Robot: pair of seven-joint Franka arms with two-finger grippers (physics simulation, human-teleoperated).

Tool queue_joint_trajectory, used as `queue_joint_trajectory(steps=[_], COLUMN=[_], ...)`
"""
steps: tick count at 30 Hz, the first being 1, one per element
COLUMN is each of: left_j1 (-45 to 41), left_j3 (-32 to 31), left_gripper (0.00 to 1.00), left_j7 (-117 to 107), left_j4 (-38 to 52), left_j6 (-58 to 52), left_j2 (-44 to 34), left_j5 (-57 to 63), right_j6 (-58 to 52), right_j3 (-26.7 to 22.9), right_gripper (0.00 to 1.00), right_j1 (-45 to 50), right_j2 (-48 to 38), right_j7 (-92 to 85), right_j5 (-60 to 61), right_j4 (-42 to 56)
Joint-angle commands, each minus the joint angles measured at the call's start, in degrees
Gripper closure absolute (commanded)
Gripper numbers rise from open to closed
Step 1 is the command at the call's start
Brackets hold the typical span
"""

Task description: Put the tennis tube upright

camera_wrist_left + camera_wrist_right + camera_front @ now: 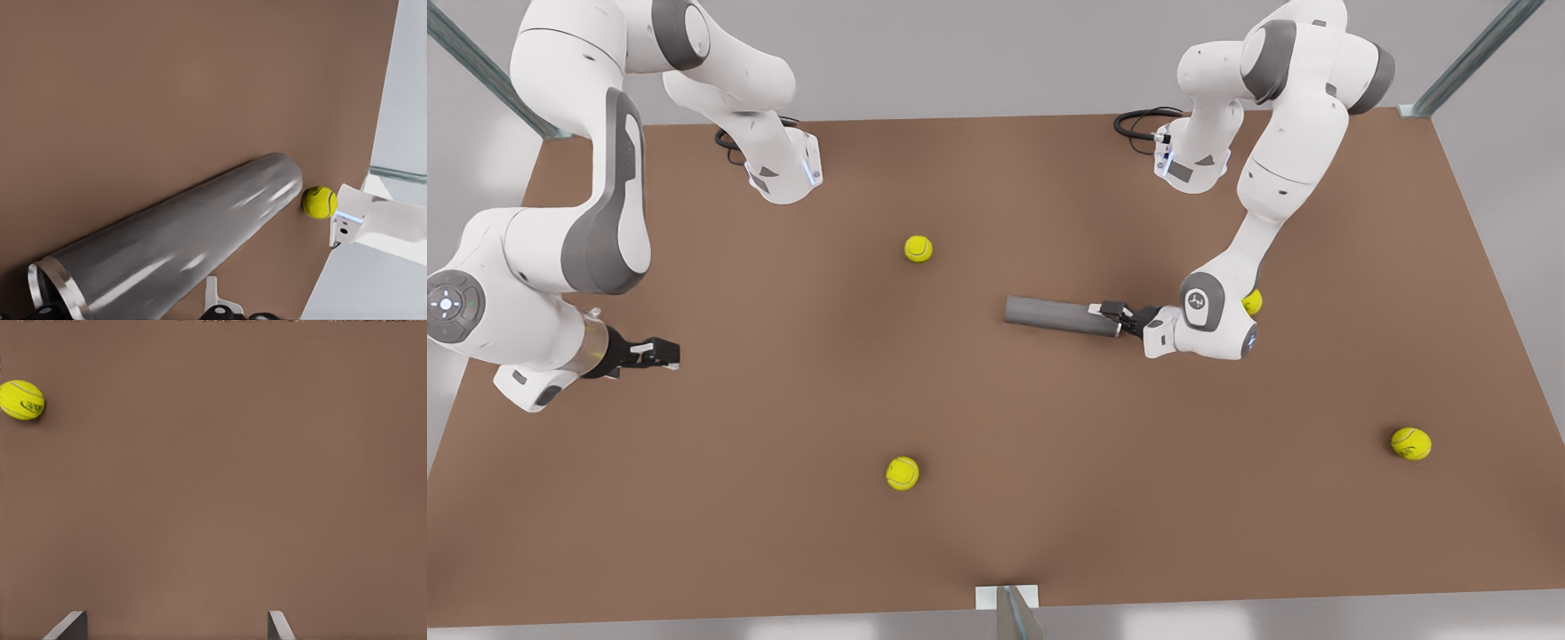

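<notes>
The tennis tube (1058, 316) lies on its side on the brown table (783, 533), right of the middle in the front view. It is dark grey, and its silvery rim (57, 283) points at my left gripper (1119, 318). That gripper is low over the table and open, its fingers either side of the rim end; the wrist view shows a small gap between the tube (193, 233) and one finger (215, 300). My right gripper (663, 353) waits open near the front view's left edge, with bare table between its fingertips (70, 625).
Yellow tennis balls lie loose: one behind the tube (918, 248), one in front (902, 473), one at the front view's right (1411, 443), one half hidden behind the left arm (1252, 302). Beyond the tube's closed end sit a ball (319, 202) and the other arm's base (373, 220).
</notes>
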Motion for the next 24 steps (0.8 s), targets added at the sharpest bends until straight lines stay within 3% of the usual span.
queue_joint_trajectory(steps=[1,9,10,12,19,24], left_j1=[0.00,0.26,0.26,0.26,0.26,0.26], left_j3=[-0.01,0.16,0.25,0.34,1.75,4.03], left_gripper=[0.27,0.42,0.49,0.54,0.56,0.63], left_j7=[2.19,0.52,0.35,-0.27,-0.27,-2.38], left_j4=[0.15,1.99,2.35,2.79,4.10,8.41], left_j6=[-0.55,-3.18,-3.62,-4.33,-6.43,-12.85], left_j2=[-0.05,-0.05,-0.05,-0.05,-0.75,-1.45], left_j5=[0.03,0.38,0.38,0.56,0.82,6.27], right_j6=[0.38,0.21,0.12,0.12,-0.23,-0.23], right_j3=[0.00,0.00,0.00,0.00,0.00,0.00], right_gripper=[0.00,0.00,0.00,0.00,0.00,0.00], right_j1=[-0.08,0.45,0.36,0.45,0.01,-0.17], right_j2=[-0.05,-0.05,-0.05,-0.05,-0.14,-0.14], right_j7=[0.49,0.41,0.41,0.41,0.05,0.05], right_j5=[0.08,0.17,0.17,0.17,0.17,0.17], right_j4=[0.04,-0.05,-0.14,-0.14,0.21,0.21])
